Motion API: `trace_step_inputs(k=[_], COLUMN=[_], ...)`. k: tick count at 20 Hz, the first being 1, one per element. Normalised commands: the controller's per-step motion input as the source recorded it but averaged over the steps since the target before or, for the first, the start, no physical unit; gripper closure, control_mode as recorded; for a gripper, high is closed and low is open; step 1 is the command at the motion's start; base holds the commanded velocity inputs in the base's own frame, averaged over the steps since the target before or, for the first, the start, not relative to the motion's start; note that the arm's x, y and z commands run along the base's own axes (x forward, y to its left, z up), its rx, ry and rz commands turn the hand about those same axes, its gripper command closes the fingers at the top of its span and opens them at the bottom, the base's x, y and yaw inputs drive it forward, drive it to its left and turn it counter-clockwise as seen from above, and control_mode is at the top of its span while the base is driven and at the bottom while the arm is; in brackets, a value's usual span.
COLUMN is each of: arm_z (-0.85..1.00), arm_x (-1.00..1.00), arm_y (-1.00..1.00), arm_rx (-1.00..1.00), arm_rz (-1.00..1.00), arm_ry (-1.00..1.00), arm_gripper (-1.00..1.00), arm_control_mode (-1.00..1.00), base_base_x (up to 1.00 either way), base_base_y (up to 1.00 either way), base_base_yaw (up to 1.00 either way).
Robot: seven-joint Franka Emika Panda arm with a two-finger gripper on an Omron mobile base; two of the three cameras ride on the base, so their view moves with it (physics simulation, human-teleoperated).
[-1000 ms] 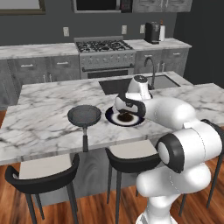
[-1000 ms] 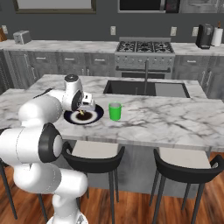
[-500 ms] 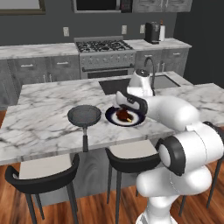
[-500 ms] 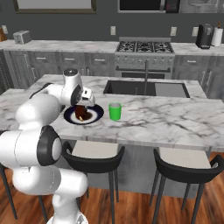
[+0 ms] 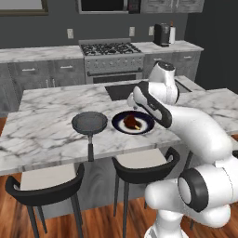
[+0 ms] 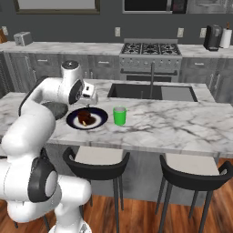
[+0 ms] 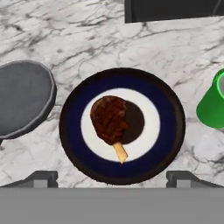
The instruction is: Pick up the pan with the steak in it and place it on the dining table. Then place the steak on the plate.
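The steak (image 7: 109, 119) lies on the dark plate (image 7: 72, 109) on the dining table (image 7: 87, 39). The empty pan (image 7: 24, 98) sits just to the left of the plate, apart from it. My gripper (image 7: 113, 178) hovers open above the plate with nothing between its fingertips (image 7: 41, 177). From the left base view, the pan (image 5: 89, 122) points its black handle at the table's front edge. Beside it is the plate (image 5: 146, 126) with the steak (image 5: 131, 122), under the gripper (image 5: 134, 105). From the right base view, the gripper (image 6: 88, 106) hangs over the steak (image 6: 84, 117) and plate (image 6: 101, 119).
A green cup (image 6: 119, 115) stands just right of the plate, close to the hand. The built-in sink (image 6: 136, 91) and faucet (image 6: 151, 79) lie behind it. Black stools (image 5: 139, 167) stand along the table's front edge. The stove (image 5: 109, 49) is on the far counter.
The jaws have opened and the hand has lifted a little off the plate. The steak now lies free on the plate.
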Motion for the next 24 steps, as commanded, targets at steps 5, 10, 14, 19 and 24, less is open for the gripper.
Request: trace_step_inputs(k=[5, 10, 14, 19, 24], arm_z=[0.24, 0.09, 0.2, 0.35, 0.29], arm_x=[-0.58, -0.27, -0.64, -0.62, -0.59], arm_y=[-0.03, -0.03, 0.05, 0.23, 0.18], arm_rx=[0.0, 0.03, 0.0, -0.03, -0.03], arm_rz=[0.0, 0.0, 0.01, 0.0, -0.01], arm_ry=[-0.48, -0.16, -0.44, -0.48, -0.49], arm_gripper=[-1.0, -1.0, -1.0, -1.0, -1.0], arm_control_mode=[-1.0, -1.0, -1.0, -1.0, -1.0], base_base_x=[0.0, 0.0, 0.0, 0.0, 0.0], base_base_y=[0.0, 0.0, 0.0, 0.0, 0.0], base_base_yaw=[0.0, 0.0, 0.0, 0.0, 0.0])
